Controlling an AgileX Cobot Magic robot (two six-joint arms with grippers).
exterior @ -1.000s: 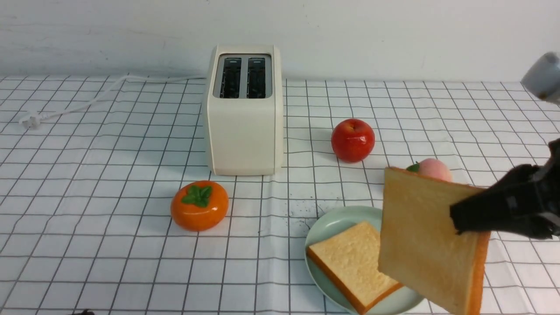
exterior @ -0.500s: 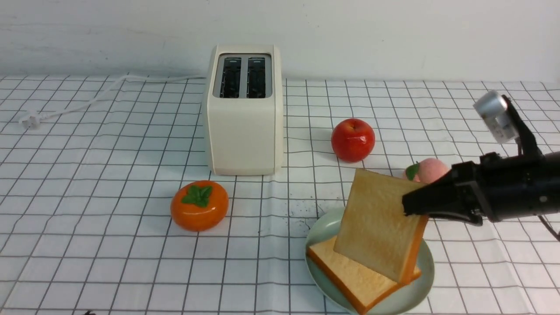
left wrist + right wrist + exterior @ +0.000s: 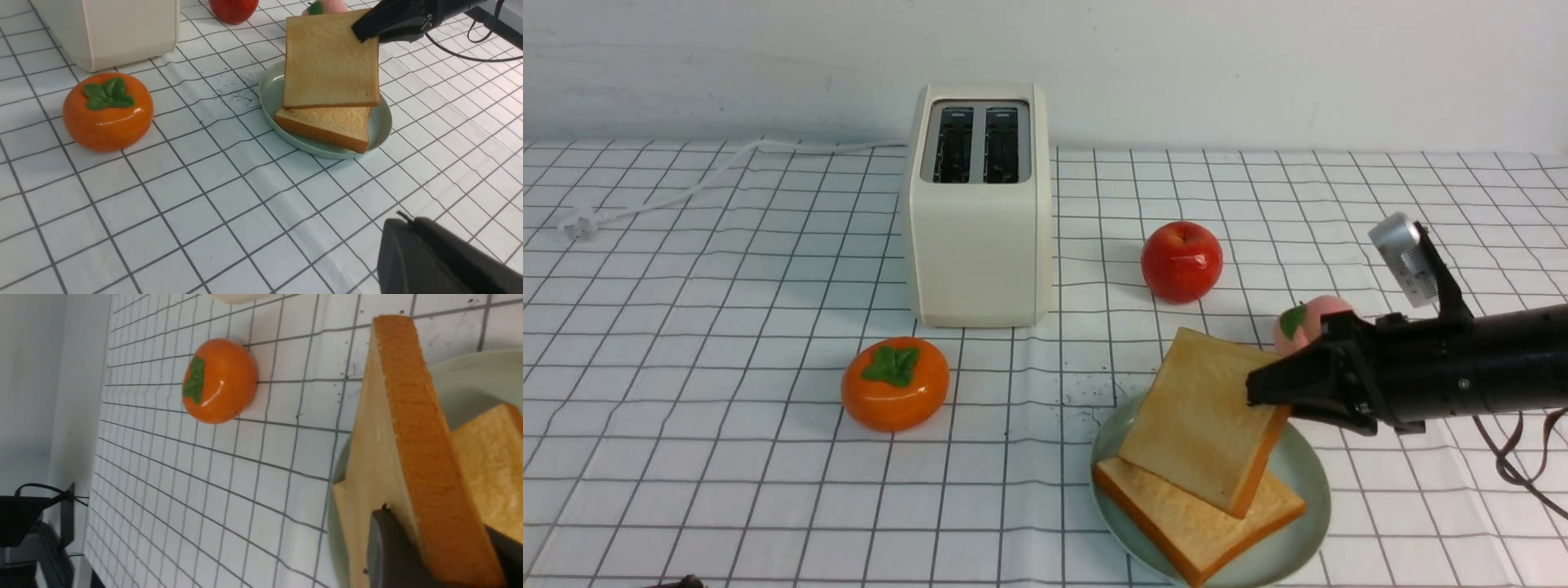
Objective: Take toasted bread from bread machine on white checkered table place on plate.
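Your right black claw (image 3: pixel 1260 394) pinches the far-right corner of the upper golden-tan square toast slice (image 3: pixel 1196 420), one jaw on each face. Lower that corner before releasing, so it settles flat on the matching lower toast slice (image 3: pixel 1176 523) in the round pale mint-green plate (image 3: pixel 1308 490), near right on the white checkered table (image 3: pixel 768 457). It slopes, near edge low, broad face up and leftward; being square, it has no long axis

No legible text or brand, even on the bread machine (image 3: pixel 977 204)
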